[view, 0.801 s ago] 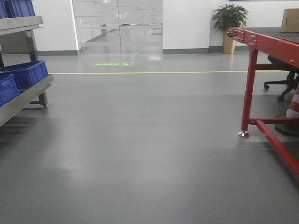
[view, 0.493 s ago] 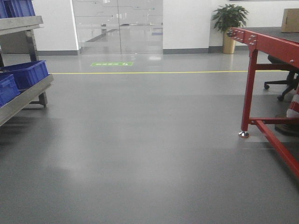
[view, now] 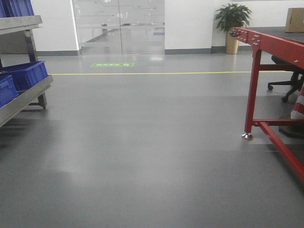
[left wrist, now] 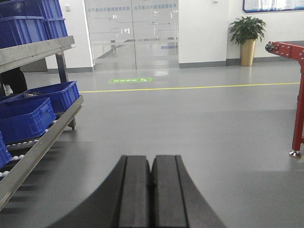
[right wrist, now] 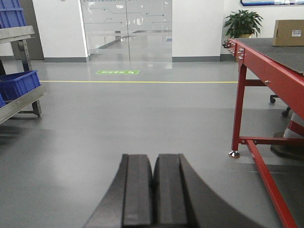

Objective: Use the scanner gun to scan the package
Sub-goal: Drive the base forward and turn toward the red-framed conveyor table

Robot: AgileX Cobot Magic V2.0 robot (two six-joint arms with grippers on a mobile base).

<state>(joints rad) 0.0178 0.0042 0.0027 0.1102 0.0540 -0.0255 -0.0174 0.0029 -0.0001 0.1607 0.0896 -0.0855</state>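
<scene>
The package, a tan cardboard box with a small white label, stands far off on top of the red table at the right; its edge also shows in the front view as the package. The scanner gun is out of view. My left gripper is shut, its black pads pressed together with nothing between them, hovering over bare floor. My right gripper is likewise shut on nothing, well short of the table.
Grey floor stretches ahead to a yellow line and glass doors. A metal rack with blue bins lines the left. The red table's leg and foot stand at the right, with an office chair behind and a potted plant.
The whole front view has drifted slightly left, so the base has moved a little. Both grippers show no earlier frames.
</scene>
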